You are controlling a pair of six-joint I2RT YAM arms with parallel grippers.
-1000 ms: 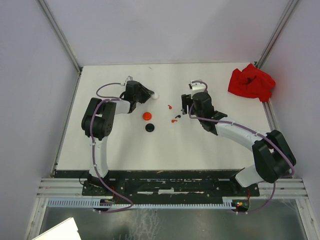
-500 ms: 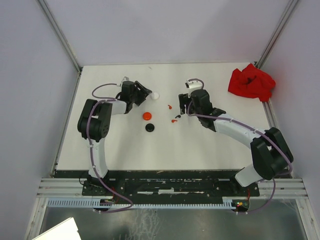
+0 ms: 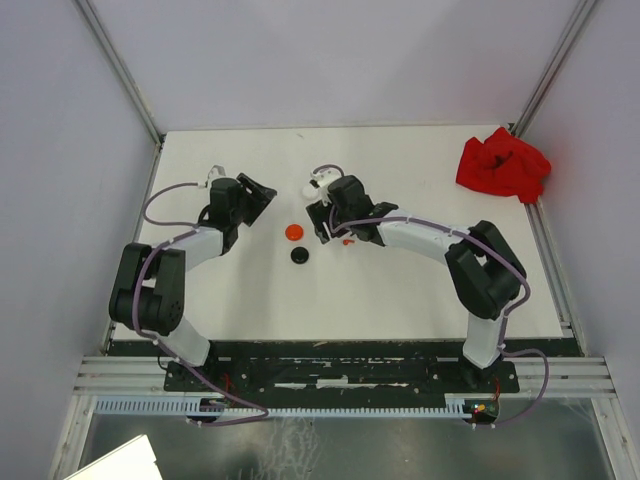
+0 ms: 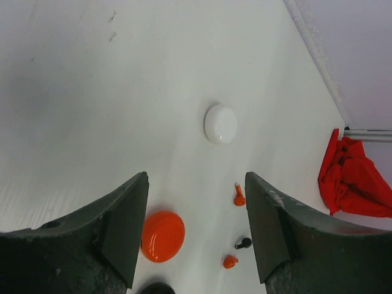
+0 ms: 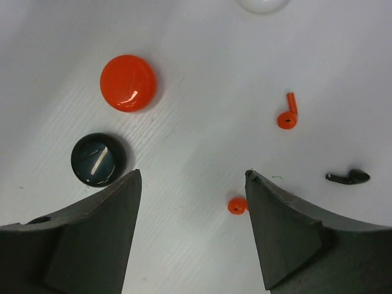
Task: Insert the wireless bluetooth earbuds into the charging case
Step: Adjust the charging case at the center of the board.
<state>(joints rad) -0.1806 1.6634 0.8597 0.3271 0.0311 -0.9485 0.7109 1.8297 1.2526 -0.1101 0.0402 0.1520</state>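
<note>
Two red earbuds (image 5: 288,116) (image 5: 237,206) and one black earbud (image 5: 349,177) lie loose on the white table. The round orange case (image 5: 128,82), black case (image 5: 98,159) and white case (image 4: 220,123) lie closed near them. My right gripper (image 5: 192,184) is open and empty, hovering above the table between the black case and the lower red earbud. My left gripper (image 4: 196,202) is open and empty, left of the orange case (image 3: 294,232). In the left wrist view the earbuds (image 4: 238,196) lie to the right of the orange case (image 4: 162,236). No white earbuds show.
A crumpled red cloth (image 3: 503,163) lies at the table's back right corner. Grey walls and metal rails close the table on the left, back and right. The black case (image 3: 300,255) lies just nearer than the orange one.
My left gripper has drawn back to the left, away from the white case. My right gripper has swung left, from beside the earbuds to above them near the cases.
</note>
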